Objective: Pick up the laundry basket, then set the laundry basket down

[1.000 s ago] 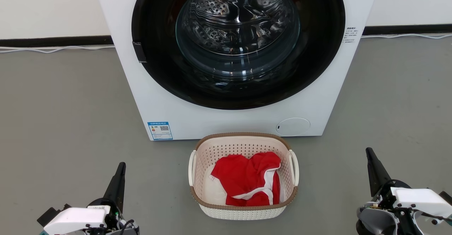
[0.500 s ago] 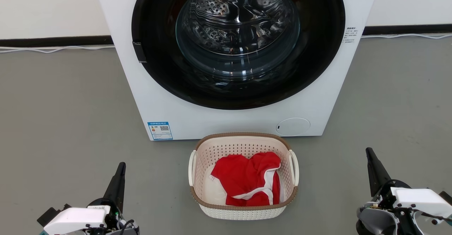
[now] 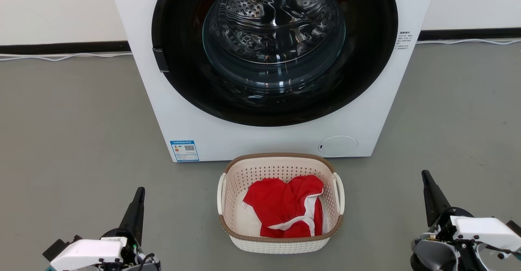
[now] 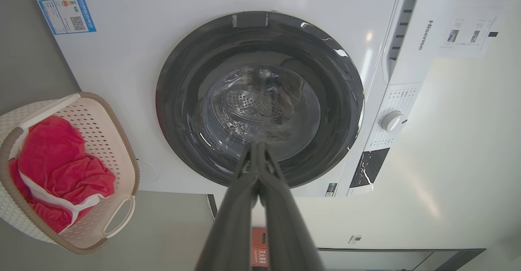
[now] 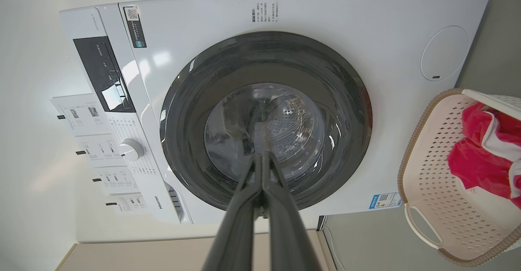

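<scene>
The laundry basket (image 3: 281,244) stands upright on the floor (image 3: 73,140), between the two end effectors and a little ahead of their tips, well apart from both. A crumpled red garment (image 3: 285,206) with white trim lies inside it. Its left loop handle (image 3: 220,193) faces the left end effector (image 3: 140,190) and its right loop handle (image 3: 340,193) faces the right end effector (image 3: 425,175); neither handle is touched. Each end effector has its two dark fingers pressed together, pinching nothing, and points forward at the washing machine (image 3: 183,112).

The machine stands just beyond the basket. The far side of the basket's brown rim lies close to the white front panel, but I cannot tell whether they touch. The machine's round, dark-framed glass door (image 3: 276,51) shows the steel drum behind it. Low on the panel, a blue label (image 3: 184,150) sits on the left end effector's side and a round cover (image 3: 337,145) on the right end effector's side.

The floor is smooth and grey. Behind the machine rises a pale wall (image 3: 53,6) with a black skirting (image 3: 61,47), and a white cable (image 3: 61,56) runs along its foot.

Compared with a second ago, nothing has shifted: the basket, the garment and both end effectors sit as they did.
</scene>
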`<state>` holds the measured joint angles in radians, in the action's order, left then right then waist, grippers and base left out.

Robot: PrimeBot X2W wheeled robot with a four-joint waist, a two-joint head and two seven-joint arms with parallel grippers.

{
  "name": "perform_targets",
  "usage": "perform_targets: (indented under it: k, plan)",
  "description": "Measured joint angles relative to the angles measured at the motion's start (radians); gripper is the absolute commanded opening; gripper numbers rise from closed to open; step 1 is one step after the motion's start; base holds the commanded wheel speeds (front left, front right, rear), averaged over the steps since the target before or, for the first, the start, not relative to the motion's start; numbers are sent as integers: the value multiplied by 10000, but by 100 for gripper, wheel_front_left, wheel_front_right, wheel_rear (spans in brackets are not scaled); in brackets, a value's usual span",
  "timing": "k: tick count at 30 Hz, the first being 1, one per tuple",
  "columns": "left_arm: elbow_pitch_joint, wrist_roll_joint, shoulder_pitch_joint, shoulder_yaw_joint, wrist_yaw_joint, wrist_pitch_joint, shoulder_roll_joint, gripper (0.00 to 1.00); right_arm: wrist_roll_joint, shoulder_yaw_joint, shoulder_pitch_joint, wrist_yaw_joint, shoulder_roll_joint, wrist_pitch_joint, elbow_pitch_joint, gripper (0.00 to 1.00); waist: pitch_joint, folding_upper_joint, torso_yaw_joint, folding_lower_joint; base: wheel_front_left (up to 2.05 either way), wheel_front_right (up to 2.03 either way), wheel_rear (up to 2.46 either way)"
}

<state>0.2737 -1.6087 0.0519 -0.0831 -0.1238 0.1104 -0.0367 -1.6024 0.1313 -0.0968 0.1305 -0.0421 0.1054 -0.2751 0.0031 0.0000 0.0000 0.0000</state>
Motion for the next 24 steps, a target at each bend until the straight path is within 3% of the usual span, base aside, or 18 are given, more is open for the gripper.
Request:
perform_targets:
  k: [15,16,24]
  plan:
    - [0,0,0,0,0,0,0,0,0,2,0,0,0,0,0,0,0,0,0,0,0,0,0]
    - [63,0,-24,2,2,-4,10,100,4,-8,5,0,8,0,-63,100,0,0,0,0,0,0,0]
    - [470,0,-445,96,8,-98,82,100,8,-82,364,0,104,-52,-383,100,-3,0,-2,1,0,0,0]
